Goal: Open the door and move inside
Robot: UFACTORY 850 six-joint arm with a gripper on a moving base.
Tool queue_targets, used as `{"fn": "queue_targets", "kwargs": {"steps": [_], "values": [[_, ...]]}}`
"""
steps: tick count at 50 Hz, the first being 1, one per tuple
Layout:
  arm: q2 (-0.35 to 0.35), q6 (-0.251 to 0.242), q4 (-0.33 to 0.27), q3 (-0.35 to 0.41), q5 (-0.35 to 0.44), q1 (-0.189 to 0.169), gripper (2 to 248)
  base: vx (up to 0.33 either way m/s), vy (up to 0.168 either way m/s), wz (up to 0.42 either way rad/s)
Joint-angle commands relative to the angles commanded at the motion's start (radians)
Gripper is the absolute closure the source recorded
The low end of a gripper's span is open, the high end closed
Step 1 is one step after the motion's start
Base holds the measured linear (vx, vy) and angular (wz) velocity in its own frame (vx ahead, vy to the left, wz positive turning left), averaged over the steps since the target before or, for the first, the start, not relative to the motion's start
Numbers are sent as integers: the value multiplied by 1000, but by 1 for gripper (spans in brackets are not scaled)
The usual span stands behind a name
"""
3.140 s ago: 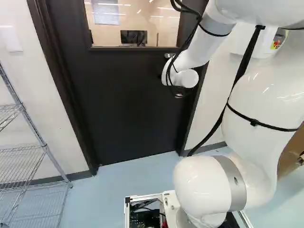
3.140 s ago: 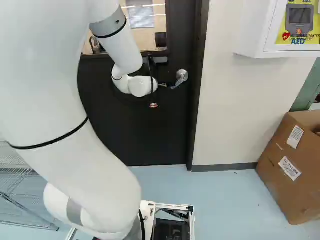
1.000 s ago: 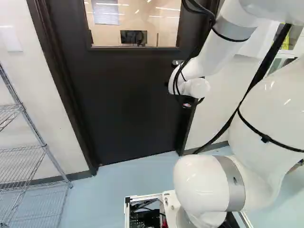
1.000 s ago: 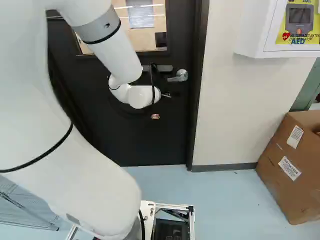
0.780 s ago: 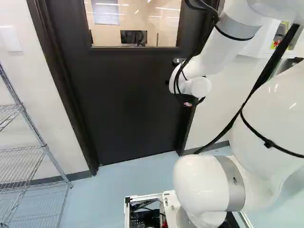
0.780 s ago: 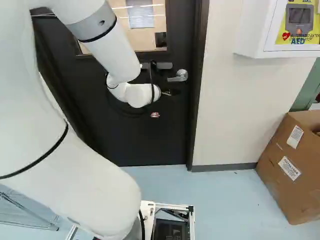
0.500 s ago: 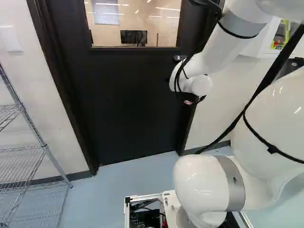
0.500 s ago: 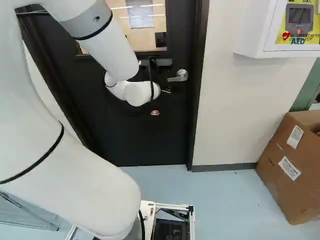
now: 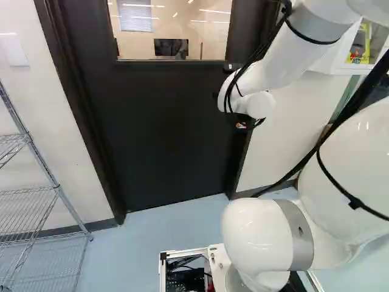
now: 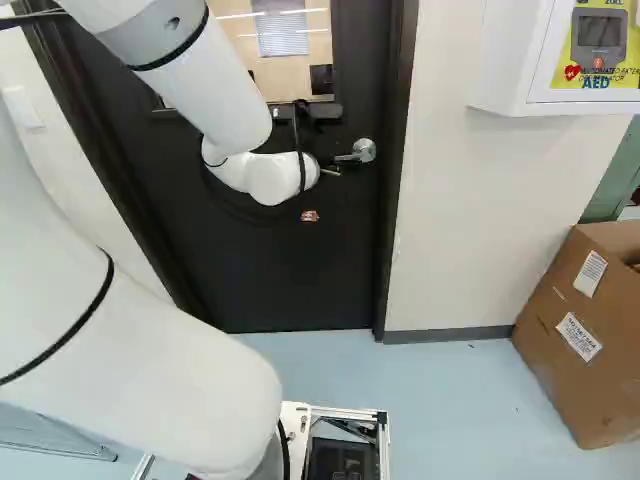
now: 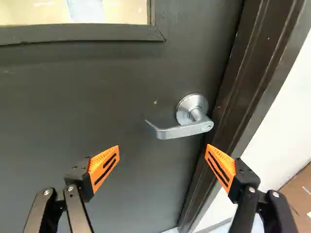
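Pale wall (image 10: 450, 220) borders the dark, windowed door (image 10: 290, 270), whose silver lever handle (image 11: 187, 129) sits at its right side, ahead of the black, orange-padded gripper (image 11: 163, 146), spread wide. Pressing down near the lever's free left end should need least force.

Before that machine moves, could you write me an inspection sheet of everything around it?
Surface: pale blue floor.
Job's things: dark door with a window, shut; silver lever handle, not gripped.
Clutter: cardboard box on the floor, at the right of the right base view.
Gripper: jaws wide open, holding nothing; the handle is ahead of them.
Cables: black ones run along the arm.
Surroundings: wire shelf at the left of the left base view; white wall cabinet above the box.
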Motion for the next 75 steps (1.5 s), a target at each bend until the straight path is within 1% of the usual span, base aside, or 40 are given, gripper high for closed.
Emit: {"fn": "queue_targets", "kwargs": {"steps": [11,28,55,75], "values": [[3,0,0,-22,0,2,3,0,0,0],[-27,0,0,-86,0,7,3,0,0,0],[-117,0,0,-185,0,18,3,0,0,0],[-151,0,0,-183,0,20,3,0,0,0]]}}
